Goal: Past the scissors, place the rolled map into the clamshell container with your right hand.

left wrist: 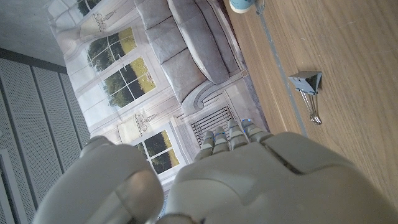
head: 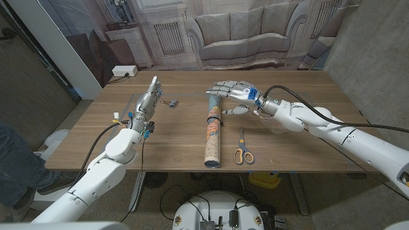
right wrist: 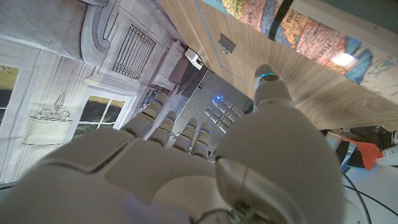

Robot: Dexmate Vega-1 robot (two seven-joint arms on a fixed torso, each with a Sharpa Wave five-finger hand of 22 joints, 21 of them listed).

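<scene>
The rolled map, a long tube printed in colours, lies lengthwise at the table's middle, one end near the front edge. My right hand hovers over the tube's far end with fingers spread and nothing in it. The right wrist view shows the map just beyond that hand. Scissors with yellow handles lie right of the tube. A clear plastic container sits further right, partly under my right forearm and hard to make out. My left hand stands at the left with straight fingers, holding nothing.
A small metal binder clip lies between the left hand and the map, and also appears in the left wrist view. A person's leg is at the far left, off the table. Bare wood lies beyond the right hand.
</scene>
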